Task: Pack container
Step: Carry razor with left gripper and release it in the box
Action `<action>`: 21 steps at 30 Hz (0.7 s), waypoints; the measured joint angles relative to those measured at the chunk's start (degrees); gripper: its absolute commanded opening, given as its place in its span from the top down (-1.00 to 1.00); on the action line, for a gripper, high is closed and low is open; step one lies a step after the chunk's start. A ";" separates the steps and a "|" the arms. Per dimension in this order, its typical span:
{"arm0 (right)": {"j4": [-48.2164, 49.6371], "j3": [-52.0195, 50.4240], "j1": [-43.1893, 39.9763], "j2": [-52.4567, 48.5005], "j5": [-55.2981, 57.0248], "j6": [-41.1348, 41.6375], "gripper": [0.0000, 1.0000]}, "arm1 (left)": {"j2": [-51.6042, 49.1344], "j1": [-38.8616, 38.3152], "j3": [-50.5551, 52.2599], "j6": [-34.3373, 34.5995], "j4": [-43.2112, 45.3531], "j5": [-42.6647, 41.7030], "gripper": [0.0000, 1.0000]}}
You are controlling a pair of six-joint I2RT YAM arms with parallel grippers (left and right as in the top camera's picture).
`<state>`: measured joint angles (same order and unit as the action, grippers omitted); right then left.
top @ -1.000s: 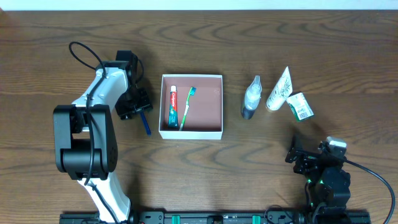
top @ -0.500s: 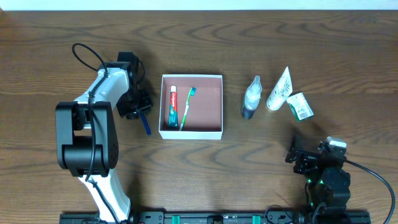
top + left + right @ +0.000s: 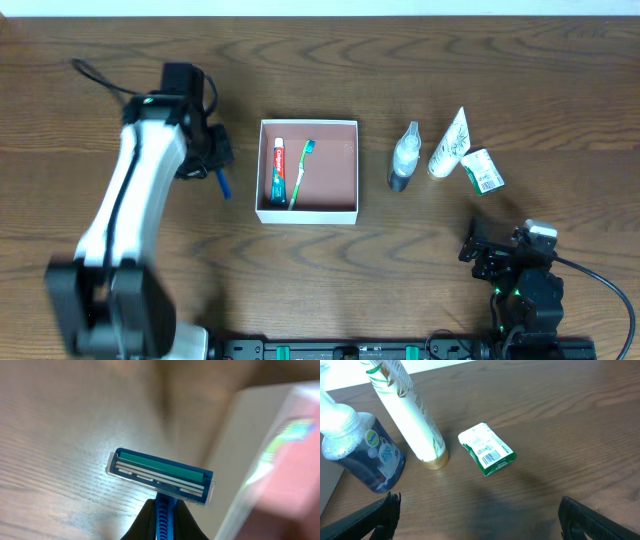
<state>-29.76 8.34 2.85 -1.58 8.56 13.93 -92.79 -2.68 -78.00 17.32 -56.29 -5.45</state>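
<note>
The container (image 3: 308,214), a square white-walled box with a reddish-brown inside, sits mid-table and holds a toothpaste tube (image 3: 277,172) and a green toothbrush (image 3: 301,172). Just left of it, my left gripper (image 3: 212,160) is shut on the handle of a blue razor (image 3: 222,183). In the left wrist view the razor's head (image 3: 161,476) sticks out past my left gripper (image 3: 162,520), above the wood, with the container's white wall (image 3: 250,460) blurred at the right. My right gripper (image 3: 490,250) stands open at the front right, its fingers wide apart around nothing (image 3: 480,525).
Right of the container lie a bottle of blue liquid (image 3: 403,160) (image 3: 365,457), a white tube (image 3: 449,145) (image 3: 410,415) and a small green-and-white carton (image 3: 483,170) (image 3: 487,450). The left arm's cable (image 3: 95,75) loops at the back left.
My left gripper has shut on the razor's handle and risen with it, shifting slightly back and left. The right arm has not moved.
</note>
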 measured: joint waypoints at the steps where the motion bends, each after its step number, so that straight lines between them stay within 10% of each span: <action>1: 0.00 -0.02 0.00 0.00 0.00 0.00 -0.98 | 3.19 -1.03 -0.31 0.00 0.26 0.02 0.88; 9: -0.02 -0.02 0.00 0.00 -0.02 0.00 -0.98 | 11.69 -14.47 -0.90 -0.02 11.28 0.26 0.88; 21: -0.02 -0.02 0.00 0.00 -0.02 0.00 -0.99 | -8.98 -21.59 -0.13 -0.48 15.47 4.31 0.87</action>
<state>-29.78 8.32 2.85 -1.58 8.54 13.93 -101.78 -24.27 -78.13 16.84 -40.82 -1.15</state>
